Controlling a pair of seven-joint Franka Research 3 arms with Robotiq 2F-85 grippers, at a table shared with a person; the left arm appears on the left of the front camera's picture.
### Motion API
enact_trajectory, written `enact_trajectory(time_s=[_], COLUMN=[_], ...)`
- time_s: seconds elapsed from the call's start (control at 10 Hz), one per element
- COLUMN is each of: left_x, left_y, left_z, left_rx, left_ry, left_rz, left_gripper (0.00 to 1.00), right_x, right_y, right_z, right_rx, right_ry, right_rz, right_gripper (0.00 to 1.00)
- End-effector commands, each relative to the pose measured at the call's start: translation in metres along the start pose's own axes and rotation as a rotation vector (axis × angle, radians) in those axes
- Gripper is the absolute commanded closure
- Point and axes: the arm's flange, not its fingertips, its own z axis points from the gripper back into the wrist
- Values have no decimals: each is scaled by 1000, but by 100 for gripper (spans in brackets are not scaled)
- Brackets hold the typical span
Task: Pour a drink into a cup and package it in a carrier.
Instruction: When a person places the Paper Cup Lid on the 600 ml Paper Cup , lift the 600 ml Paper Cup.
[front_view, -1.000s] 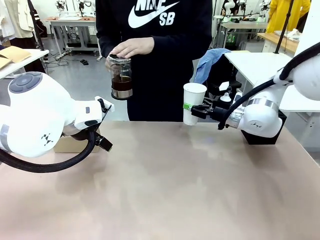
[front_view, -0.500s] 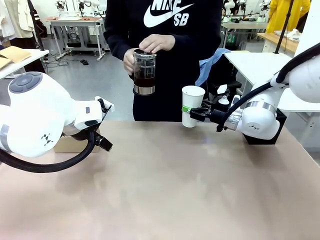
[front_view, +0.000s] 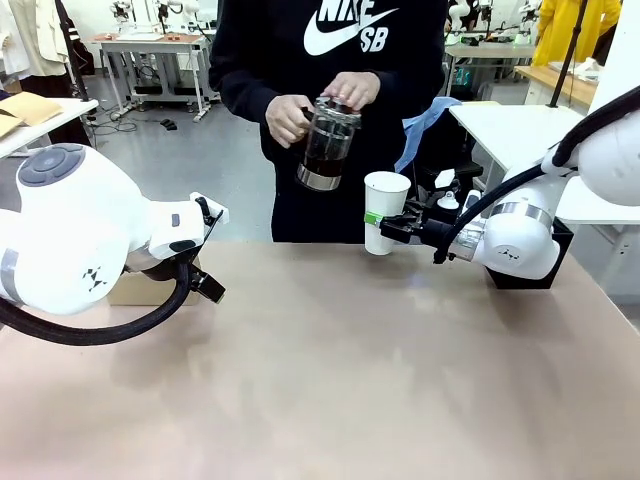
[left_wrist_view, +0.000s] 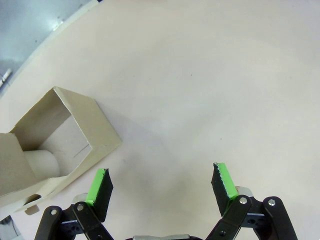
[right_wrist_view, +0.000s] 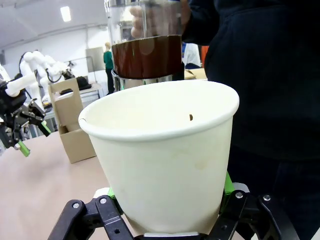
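While the person's hands (front_view: 291, 119) bring the tilted glass carafe (front_view: 325, 145) toward us, our right end effector (front_view: 379, 222) grips the white cup (front_view: 387, 203) low on its wall, holding it upright above the table's (front_view: 350, 380) far edge. The dark drink (right_wrist_view: 146, 56) sits just behind and above the rim in the right wrist view, and no stream shows yet. We judge this step asks us to hold the cup level and motionless, mouth clear, with a squeeze firm enough to bear added weight without buckling the paper. Our left end effector (left_wrist_view: 162, 186) hangs with its jaws spread, holding nothing, over the table just beside the brown carrier (left_wrist_view: 55, 145), well apart from the cup.
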Motion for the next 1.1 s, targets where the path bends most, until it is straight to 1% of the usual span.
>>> enact_trajectory(time_s=[0.0,1.0], left_x=[0,0], left_y=[0,0], left_z=[0,0], left_rx=[-1,-1], left_ry=[-1,-1], left_rz=[0,0], left_gripper=[0,0], right_x=[1,1], right_y=[0,0], right_z=[-1,-1], right_rx=[-2,-2], right_ry=[4,4], right_rz=[0,0], right_gripper=[19,19])
